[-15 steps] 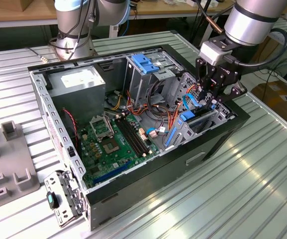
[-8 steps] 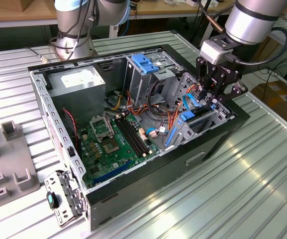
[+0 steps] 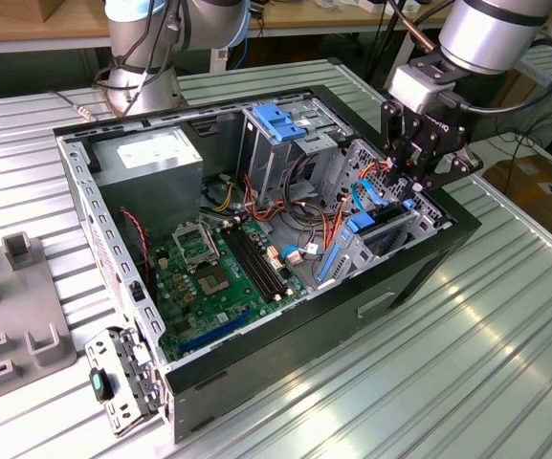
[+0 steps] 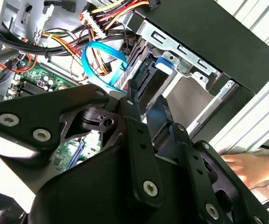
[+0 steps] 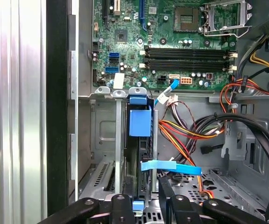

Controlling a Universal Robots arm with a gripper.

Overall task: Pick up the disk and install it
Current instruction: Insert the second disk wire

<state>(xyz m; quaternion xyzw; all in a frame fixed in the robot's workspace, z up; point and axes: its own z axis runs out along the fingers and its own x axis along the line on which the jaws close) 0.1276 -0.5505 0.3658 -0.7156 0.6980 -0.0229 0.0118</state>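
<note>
Inside the open computer case (image 3: 419,253), the disk (image 5: 140,140) stands on edge in the metal bay (image 5: 104,154) at the case's front corner, its blue frame showing beside the green motherboard (image 3: 213,277). The gripper (image 3: 427,164) hangs directly above the bay, its black fingers (image 5: 164,191) spread apart on either side of the disk's top edge, gripping nothing. A blue flat cable (image 5: 171,165) crosses near the disk. A person's hand (image 4: 251,169) rests outside the case.

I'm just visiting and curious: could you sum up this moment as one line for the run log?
hand: above drive bay, front of case | disk: on edge in bay slot | computer case: side open | stage: install
</note>
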